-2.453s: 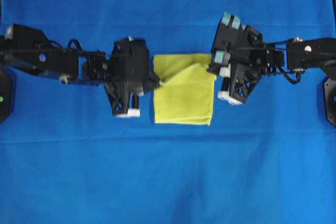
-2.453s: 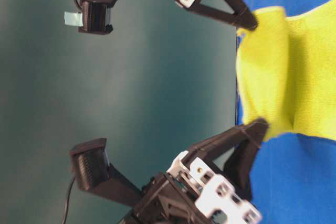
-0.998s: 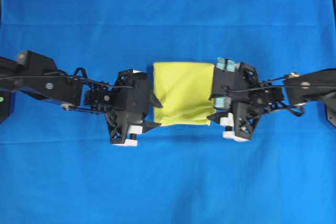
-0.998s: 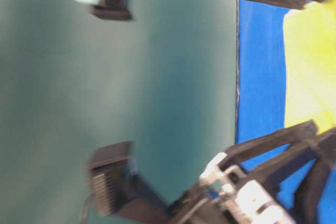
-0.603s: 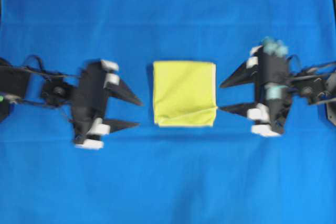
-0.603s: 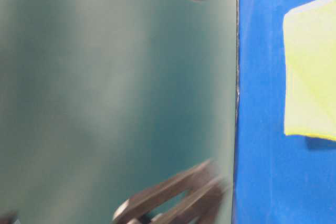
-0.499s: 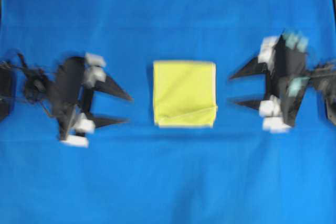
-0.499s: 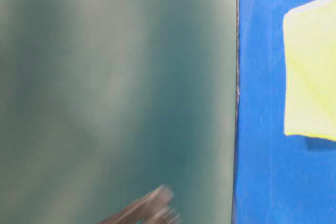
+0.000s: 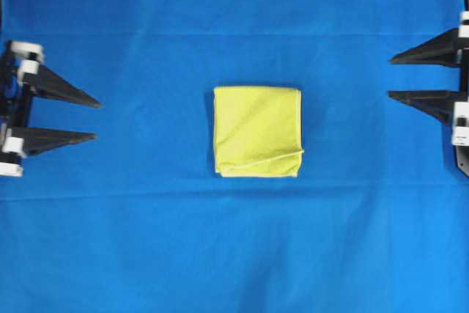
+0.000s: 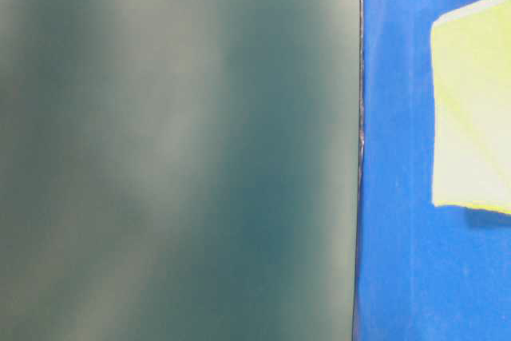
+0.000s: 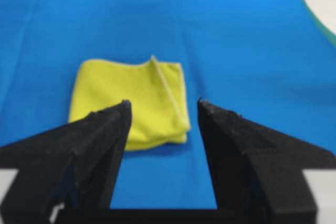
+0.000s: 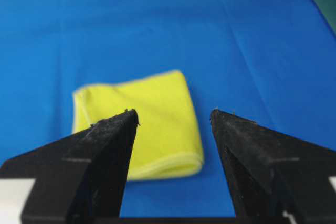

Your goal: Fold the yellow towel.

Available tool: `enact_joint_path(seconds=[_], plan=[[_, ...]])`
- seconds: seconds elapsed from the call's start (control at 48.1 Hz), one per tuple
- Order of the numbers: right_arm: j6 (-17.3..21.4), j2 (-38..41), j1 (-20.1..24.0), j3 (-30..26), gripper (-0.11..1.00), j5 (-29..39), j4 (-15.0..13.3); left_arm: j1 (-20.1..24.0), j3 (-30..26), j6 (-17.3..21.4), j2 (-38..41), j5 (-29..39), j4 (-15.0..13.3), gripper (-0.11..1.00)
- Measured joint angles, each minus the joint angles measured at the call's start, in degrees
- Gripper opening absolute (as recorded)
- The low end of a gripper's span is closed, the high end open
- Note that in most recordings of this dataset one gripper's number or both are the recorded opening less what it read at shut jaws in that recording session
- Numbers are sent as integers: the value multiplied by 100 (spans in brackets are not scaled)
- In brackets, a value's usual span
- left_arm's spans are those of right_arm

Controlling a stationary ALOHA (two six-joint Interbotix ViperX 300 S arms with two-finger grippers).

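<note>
Now | left gripper (image 9: 97, 118) fingers spread, empty | right gripper (image 9: 389, 76) fingers spread, empty | yellow towel (image 9: 256, 131) folded, untouched

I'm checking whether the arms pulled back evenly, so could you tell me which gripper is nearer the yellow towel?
Right, slightly. The left gripper sits open at the left edge, the right gripper open at the right edge; the yellow towel lies folded between them, untouched.

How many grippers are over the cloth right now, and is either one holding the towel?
2, both empty and open. The left gripper sits at the left edge of the overhead view, the right gripper at the right edge. The folded yellow towel lies alone between them on the blue cloth.
</note>
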Motion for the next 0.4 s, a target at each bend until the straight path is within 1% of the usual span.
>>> enact_joint_path(seconds=[0.125,0.249,0.333,0.395], plan=[[0,-413,-255,519,61,-185,0,132,571,0,-712,0,0,51],[9,-589,-492,967,61,-589,0,272,949,-26,-1195,0,-9,51],[0,-563,-624,1107,61,-809,26,404,1116,-62,-1371,0,-9,51],[9,-527,-659,1134,61,-914,35,492,1143,-62,-1389,9,-9,50]])
